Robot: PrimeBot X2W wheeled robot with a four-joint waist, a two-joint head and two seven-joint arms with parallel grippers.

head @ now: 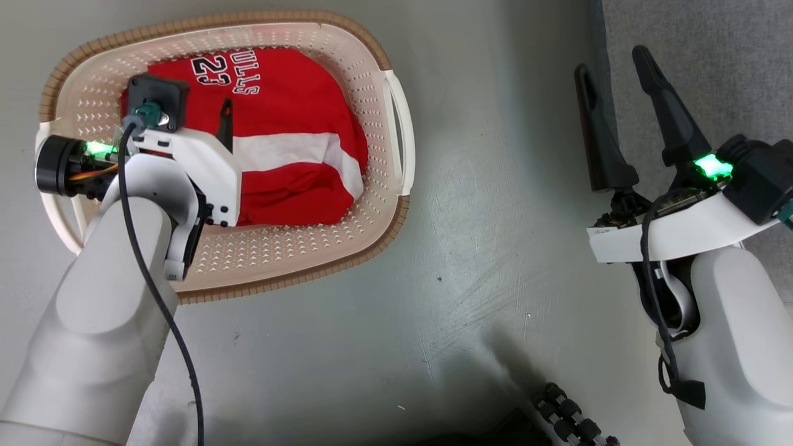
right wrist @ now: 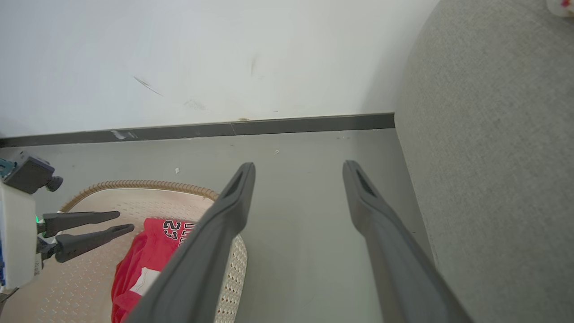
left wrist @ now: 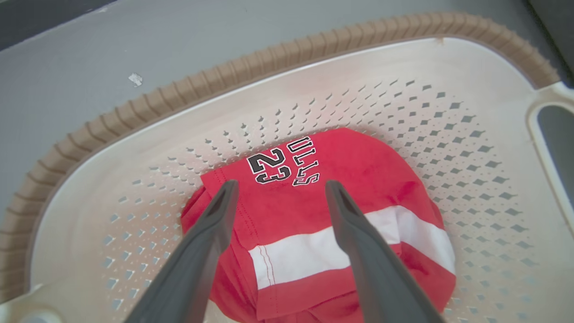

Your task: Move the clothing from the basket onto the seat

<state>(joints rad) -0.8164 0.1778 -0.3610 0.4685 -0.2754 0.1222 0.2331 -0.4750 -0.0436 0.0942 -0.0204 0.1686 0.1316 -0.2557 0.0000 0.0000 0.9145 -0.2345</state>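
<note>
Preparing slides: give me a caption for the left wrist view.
Open left gripper poised over the red clothing lying in the cream basket.

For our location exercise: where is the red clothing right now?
In the head view, the red clothing lies inside the basket on the floor at the robot's left, under the open left pincer.

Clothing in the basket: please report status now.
Left gripper open over clothing in basket. Right gripper open, empty, beside seat. Nothing blocking seen.
</note>
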